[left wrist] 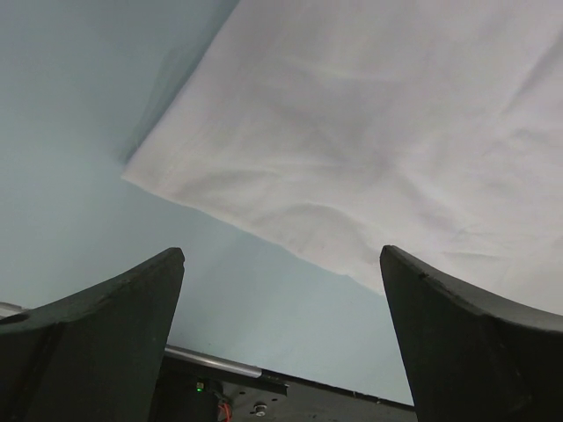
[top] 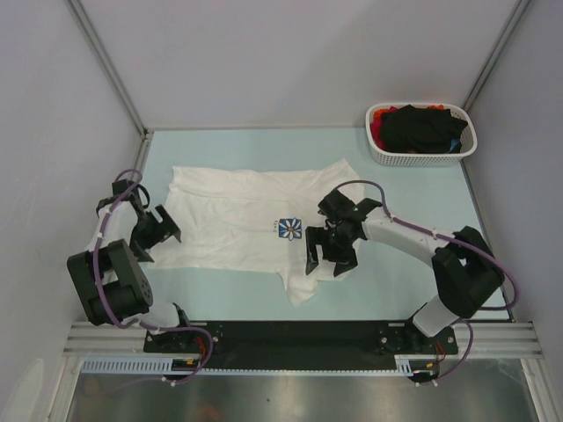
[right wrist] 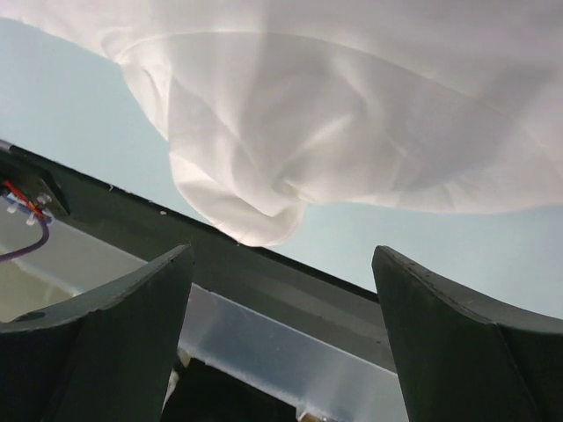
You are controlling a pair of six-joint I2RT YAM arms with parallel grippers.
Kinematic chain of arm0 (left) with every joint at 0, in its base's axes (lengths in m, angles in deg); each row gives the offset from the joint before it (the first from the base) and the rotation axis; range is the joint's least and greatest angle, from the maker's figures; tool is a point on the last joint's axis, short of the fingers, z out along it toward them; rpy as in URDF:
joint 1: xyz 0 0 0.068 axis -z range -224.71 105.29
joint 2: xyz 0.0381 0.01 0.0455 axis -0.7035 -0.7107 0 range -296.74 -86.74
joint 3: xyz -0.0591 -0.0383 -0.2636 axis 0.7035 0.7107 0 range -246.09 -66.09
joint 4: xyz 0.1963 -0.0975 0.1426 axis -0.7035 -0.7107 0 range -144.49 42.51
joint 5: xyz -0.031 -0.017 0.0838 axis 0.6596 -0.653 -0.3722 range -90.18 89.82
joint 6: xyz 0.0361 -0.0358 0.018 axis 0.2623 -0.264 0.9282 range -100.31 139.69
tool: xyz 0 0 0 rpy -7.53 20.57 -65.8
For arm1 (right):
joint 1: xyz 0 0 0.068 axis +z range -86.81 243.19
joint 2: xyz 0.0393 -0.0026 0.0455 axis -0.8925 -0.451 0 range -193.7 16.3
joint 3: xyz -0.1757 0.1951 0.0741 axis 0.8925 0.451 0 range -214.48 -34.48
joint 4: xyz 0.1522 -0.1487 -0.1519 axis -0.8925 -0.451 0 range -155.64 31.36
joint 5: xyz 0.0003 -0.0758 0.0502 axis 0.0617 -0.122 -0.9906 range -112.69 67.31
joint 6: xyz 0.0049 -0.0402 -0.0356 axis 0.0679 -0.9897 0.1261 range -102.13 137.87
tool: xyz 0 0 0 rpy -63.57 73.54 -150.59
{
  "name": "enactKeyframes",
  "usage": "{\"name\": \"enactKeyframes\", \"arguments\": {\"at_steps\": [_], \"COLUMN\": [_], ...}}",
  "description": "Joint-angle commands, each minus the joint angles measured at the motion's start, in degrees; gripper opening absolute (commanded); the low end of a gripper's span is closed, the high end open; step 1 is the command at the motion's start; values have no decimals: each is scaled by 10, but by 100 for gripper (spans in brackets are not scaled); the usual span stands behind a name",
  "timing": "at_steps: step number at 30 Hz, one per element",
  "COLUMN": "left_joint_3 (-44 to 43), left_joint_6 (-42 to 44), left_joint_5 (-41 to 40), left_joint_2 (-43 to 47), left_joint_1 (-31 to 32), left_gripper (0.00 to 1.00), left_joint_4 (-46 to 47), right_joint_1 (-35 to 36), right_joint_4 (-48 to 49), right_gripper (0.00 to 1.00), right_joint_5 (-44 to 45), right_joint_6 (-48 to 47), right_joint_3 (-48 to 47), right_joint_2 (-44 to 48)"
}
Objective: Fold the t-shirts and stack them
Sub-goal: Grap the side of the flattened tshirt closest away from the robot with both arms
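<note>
A white t-shirt (top: 237,220) lies spread on the pale blue table, with a blue-square daisy print (top: 289,229) near its middle right. One sleeve (top: 301,286) hangs toward the front edge. My left gripper (top: 151,236) is open and empty just off the shirt's left hem corner; the left wrist view shows that white cloth (left wrist: 378,132) beyond the fingers. My right gripper (top: 330,258) is open and empty over the shirt's right side, beside the print; its wrist view shows the bunched sleeve (right wrist: 255,176). Black and red shirts (top: 420,127) are piled in the basket.
A white perforated basket (top: 391,156) stands at the back right corner. The black front rail (top: 299,332) runs along the near edge, also seen in the right wrist view (right wrist: 290,290). Grey walls enclose the table on three sides.
</note>
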Motion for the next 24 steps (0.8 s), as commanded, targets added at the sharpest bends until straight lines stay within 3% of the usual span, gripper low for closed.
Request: {"name": "enactKeyframes", "arguments": {"at_steps": [1,9,13,24], "left_joint_3": [33,13,11,-74], "left_joint_6": [-3,-8,-9,-31], "left_joint_5": [15,66,30,-51], "left_joint_2": [47,36,25,-75], "left_joint_1": [2,1,2,1], "left_gripper": [100,100,100,100], "left_joint_4": [51,49,50,23], "right_joint_1": [5,4,-14,-9], "right_joint_4": [5,-20,-40,-6], "right_gripper": [89,89,89,85], "right_joint_5": [91,88,92,-41], "right_joint_6": [35,44,18,-51], "right_joint_3": [42,39,12,-30], "right_joint_2": [79,78,62,-67]}}
